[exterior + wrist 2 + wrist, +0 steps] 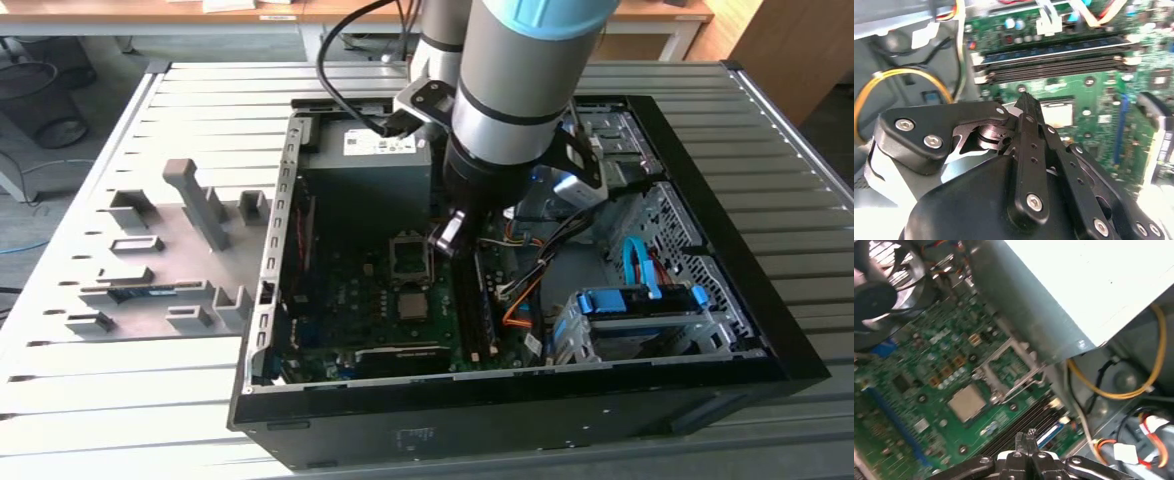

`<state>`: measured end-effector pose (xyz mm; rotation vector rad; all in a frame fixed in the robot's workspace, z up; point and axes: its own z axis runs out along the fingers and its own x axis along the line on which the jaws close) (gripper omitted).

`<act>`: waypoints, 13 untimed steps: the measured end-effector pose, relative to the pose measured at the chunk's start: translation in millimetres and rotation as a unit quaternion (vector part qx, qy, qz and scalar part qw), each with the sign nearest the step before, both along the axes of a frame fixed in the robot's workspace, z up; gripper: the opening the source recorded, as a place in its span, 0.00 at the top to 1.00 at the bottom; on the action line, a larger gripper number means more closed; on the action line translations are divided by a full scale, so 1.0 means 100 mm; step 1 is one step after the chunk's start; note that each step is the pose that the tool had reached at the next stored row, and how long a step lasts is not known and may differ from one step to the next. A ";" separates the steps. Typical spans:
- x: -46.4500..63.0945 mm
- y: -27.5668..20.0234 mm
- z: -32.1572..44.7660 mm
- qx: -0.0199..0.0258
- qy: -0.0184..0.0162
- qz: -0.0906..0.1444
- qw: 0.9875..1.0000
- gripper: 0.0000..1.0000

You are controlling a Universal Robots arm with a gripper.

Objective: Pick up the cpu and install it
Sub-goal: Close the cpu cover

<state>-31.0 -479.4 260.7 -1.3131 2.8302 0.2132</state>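
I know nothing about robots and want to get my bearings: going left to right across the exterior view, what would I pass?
grey moulded fixture → cpu → gripper → blue drive cage → black case wall on the exterior view's right
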 end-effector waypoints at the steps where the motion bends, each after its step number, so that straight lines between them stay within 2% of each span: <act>1: 0.00 0.000 0.000 0.009 0.000 0.000 1.000 0.90; 4: 0.00 0.000 -0.002 0.036 0.000 0.000 0.999 0.90; 5: 0.00 0.000 -0.006 0.042 0.000 0.002 0.999 0.90; 6: 0.00 0.000 -0.012 0.045 0.000 0.006 0.999 0.90; 9: 0.00 0.000 -0.031 0.045 0.001 0.032 0.998 0.90; 13: 0.00 0.000 -0.033 0.045 0.002 0.035 0.998 0.90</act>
